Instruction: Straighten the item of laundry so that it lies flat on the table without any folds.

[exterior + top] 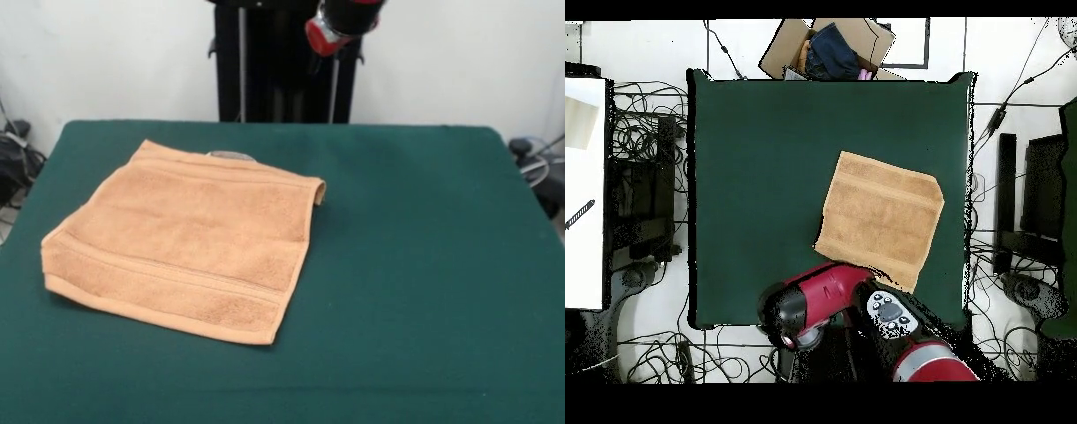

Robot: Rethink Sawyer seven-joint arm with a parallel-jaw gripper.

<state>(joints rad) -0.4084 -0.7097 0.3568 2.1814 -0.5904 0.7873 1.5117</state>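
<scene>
1. The gripper shows only as a red and black end piece at the top edge of the front view, high above the far side of the table; whether it is wide or narrow cannot be told.
2. In the overhead view the red and black arm is folded over the table's edge nearest the robot's base, just beside the towel's closest hem.
3. The towel lies spread on the table, touched by nothing.
4. In the front view it sits left of the table's middle, turned at a slant so one corner points toward the robot.
5. Its far right corner is curled up into a small fold, and a sliver of something pale grey peeks out at the far hem.
6. Woven band stripes run along the near hem and again near the far hem.
7. In the overhead view the towel lies right of the table's centre, closer to the robot's side.
8. An open cardboard box with dark contents stands beyond the table's far edge, and cables lie tangled on the floor around it.
</scene>
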